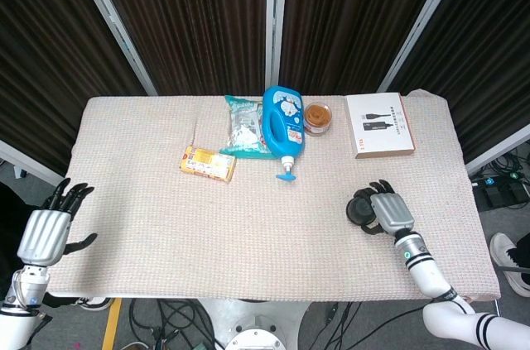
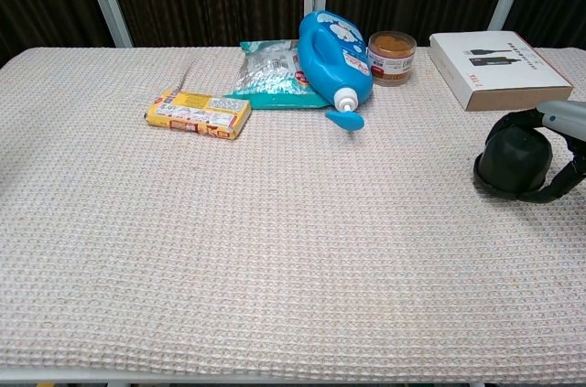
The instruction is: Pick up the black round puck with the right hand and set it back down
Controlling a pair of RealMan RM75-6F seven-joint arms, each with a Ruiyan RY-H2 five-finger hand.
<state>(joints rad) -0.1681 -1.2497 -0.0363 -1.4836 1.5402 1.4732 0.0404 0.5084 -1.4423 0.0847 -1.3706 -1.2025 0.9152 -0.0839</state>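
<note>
The black round puck [image 1: 359, 210] [image 2: 512, 161] is at the right side of the table [image 1: 248, 234], and its underside looks to be touching the cloth. My right hand [image 1: 390, 213] [image 2: 560, 142] grips it from the right, dark fingers curled around its rim. My left hand [image 1: 46, 232] hovers off the table's left front corner, fingers spread and holding nothing. The chest view does not show the left hand.
At the back of the table lie a blue bottle [image 1: 282, 122] on its side, a snack bag [image 1: 243, 127], a small brown jar [image 1: 317, 117] and a white box [image 1: 379, 124]. A yellow packet [image 1: 208, 163] lies left of centre.
</note>
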